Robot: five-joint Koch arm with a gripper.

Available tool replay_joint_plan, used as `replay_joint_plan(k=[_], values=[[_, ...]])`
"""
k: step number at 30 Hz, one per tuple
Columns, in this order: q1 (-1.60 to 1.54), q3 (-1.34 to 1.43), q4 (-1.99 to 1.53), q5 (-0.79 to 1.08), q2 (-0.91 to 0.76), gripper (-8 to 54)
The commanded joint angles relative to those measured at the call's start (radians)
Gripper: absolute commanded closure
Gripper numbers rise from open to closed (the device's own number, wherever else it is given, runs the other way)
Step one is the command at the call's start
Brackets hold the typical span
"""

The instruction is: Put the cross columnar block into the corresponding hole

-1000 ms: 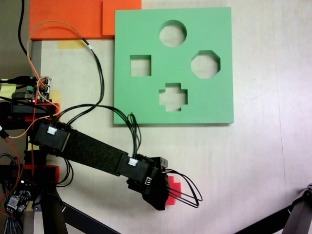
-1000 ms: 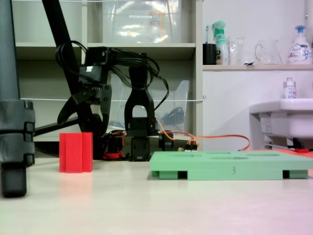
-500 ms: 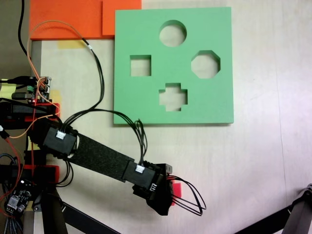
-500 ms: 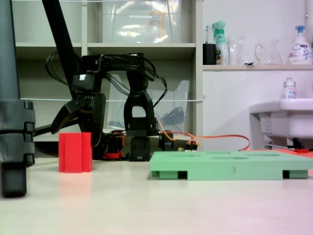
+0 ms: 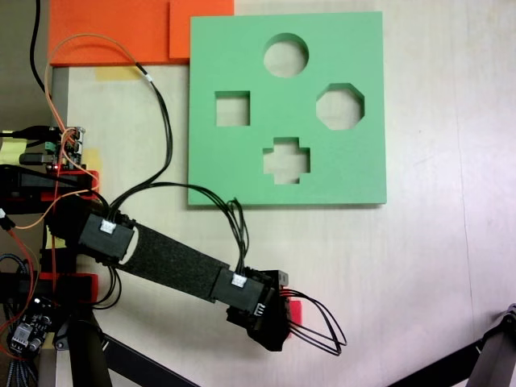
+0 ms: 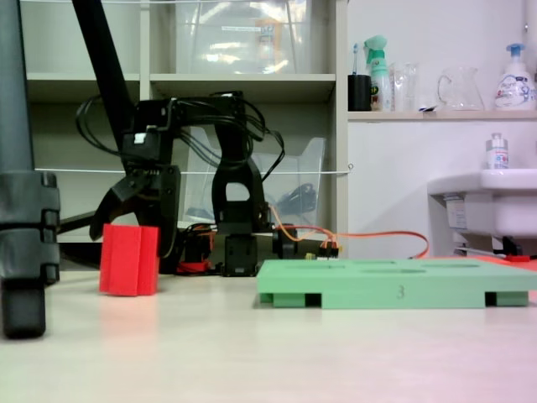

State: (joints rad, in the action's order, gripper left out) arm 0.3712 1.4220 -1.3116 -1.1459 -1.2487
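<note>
Red and plus-shaped in section, the cross columnar block (image 6: 128, 259) stands on the tabletop (image 6: 277, 353) directly beneath the claw (image 6: 132, 220), leaning a little to one side in the low fixed view rather than sitting square. In that view the claw's two black fingers (image 6: 107, 206) are spread apart, one reaching down past the block's left upper corner and the other behind its right edge, so the block's top sits between them; whether either finger actually touches the foam I cannot tell. The claw is released, not clamped. In the fixed view from above, the claw (image 5: 278, 322) and wrist cover most of the block (image 5: 295, 311), leaving a small red patch showing at the claw's right side, partly crossed by looping black cables (image 5: 322, 330). The green foam board (image 5: 242, 161) lies flat on the tabletop well apart from the claw, up and to the right of it as seen from above, and off to the right in the low view. The corresponding hole (image 5: 286, 160), the plus-shaped cut-out, is the board opening nearest the claw, with the square (image 5: 232, 108), round (image 5: 286, 55) and octagonal (image 5: 339, 106) cut-outs farther beyond it. An orange foam sheet (image 5: 113, 28) lies at the board's far left corner.
</note>
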Motion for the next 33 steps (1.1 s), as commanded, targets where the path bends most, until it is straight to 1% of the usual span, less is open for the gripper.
replay_joint_plan(k=[1,3,4,6,8,12,15,18,25,33], values=[[-0.031,0.009,-0.135,-0.041,-0.083,17.8],[-0.107,0.009,-0.222,-0.137,-0.218,22.9],[-0.14,0.009,-0.238,-0.178,-0.268,24.1],[-0.23,0.009,-0.262,-0.287,-0.365,24.1],[-0.377,0.008,-0.267,-0.446,-0.449,24.1],[-0.598,-0.037,-0.236,-0.647,-0.465,24.1],[-0.719,-0.037,-0.147,-0.753,-0.43,24.1],[-0.79,-0.037,-0.066,-0.779,-0.383,24.1],[-0.83,-0.025,0.084,-0.749,-0.321,23.6],[-0.833,-0.028,0.124,-0.787,-0.268,23.6]])
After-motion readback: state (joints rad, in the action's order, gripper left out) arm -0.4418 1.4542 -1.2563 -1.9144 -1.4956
